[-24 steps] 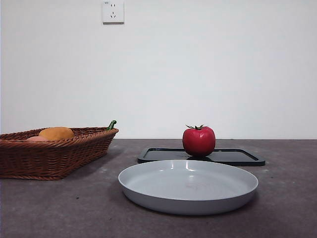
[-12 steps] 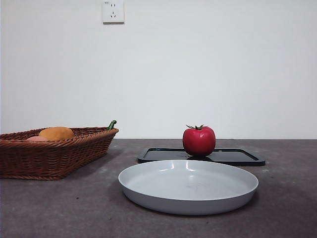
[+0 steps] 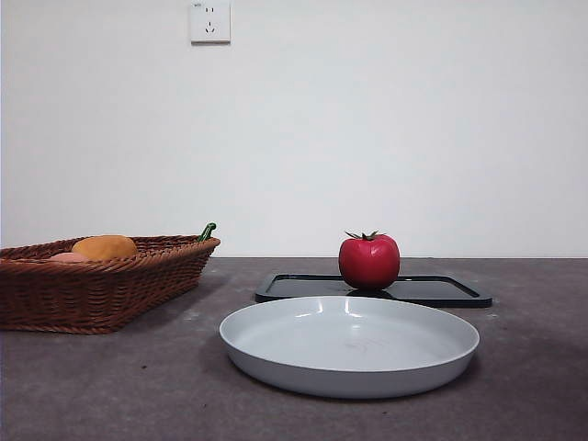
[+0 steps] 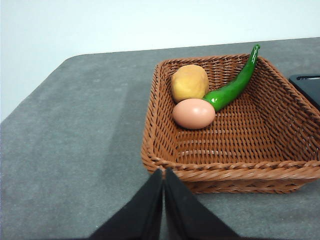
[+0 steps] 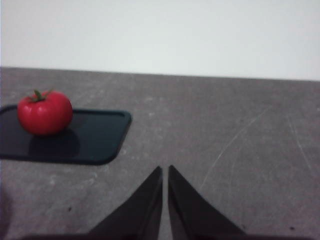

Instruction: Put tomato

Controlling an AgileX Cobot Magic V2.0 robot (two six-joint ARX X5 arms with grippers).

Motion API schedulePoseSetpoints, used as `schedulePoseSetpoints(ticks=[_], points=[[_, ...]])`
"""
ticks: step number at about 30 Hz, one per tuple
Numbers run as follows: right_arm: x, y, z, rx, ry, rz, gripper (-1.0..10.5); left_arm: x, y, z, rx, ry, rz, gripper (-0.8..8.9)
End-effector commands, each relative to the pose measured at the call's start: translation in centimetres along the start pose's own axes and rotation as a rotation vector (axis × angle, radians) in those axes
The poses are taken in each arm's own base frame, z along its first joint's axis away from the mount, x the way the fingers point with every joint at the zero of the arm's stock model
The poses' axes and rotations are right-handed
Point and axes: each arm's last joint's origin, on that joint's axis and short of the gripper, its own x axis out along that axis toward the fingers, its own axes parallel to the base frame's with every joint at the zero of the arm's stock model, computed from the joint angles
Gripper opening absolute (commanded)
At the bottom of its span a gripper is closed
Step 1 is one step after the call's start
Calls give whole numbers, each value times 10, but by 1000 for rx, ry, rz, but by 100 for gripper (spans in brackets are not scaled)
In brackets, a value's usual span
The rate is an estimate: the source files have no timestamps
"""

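— At the near edge of the table (image 3: 110, 386), what is seen?

— A grey plate (image 3: 349, 344) is seen closest in the front view, shallow and round, with nothing lying in it. Just behind it a flat black tray (image 3: 432, 290) is laid on the dark tabletop.

— And where is the tomato (image 3: 369, 261) placed?

— It is set upright on the black tray, towards the tray's middle as seen from the front, with its green stem pointing up. In the right wrist view it is shown near one end of the tray, and a dim reflection is cast on the tray surface beside it. It is touched by neither gripper.

— How are the grippers held?

— The right gripper (image 5: 165, 172) is held above bare tabletop, apart from the tray and the tomato; its two black jaws are pressed together with only a thin slit between them, and nothing is gripped. The left gripper (image 4: 163, 175) is held just in front of a wicker basket (image 4: 165, 150), its jaws likewise closed on nothing.

— What is kept in the basket?

— An orange-yellow fruit (image 4: 190, 82), a pale egg (image 4: 194, 113) and a green chilli (image 4: 235, 85) are grouped at one side; the egg is touched by the chilli's thick end. In the front view the basket is placed off to one side, well apart from the plate.

— And farthest back?

— A white wall is seen, with a socket (image 3: 209, 21) mounted high on it.
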Motion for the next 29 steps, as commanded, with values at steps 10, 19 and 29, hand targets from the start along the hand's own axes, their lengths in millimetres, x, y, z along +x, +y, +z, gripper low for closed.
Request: schedulePoseSetpoints(ticks=[10, 19, 29], points=[[0, 0, -9, 28, 84, 1, 10, 1, 0, -5, -8, 30, -2, 7], [0, 0, -8, 28, 74, 0, 10, 1, 0, -5, -8, 31, -2, 7], [0, 0, -8, 28, 74, 0, 10, 1, 0, -5, -8, 31, -2, 7]])
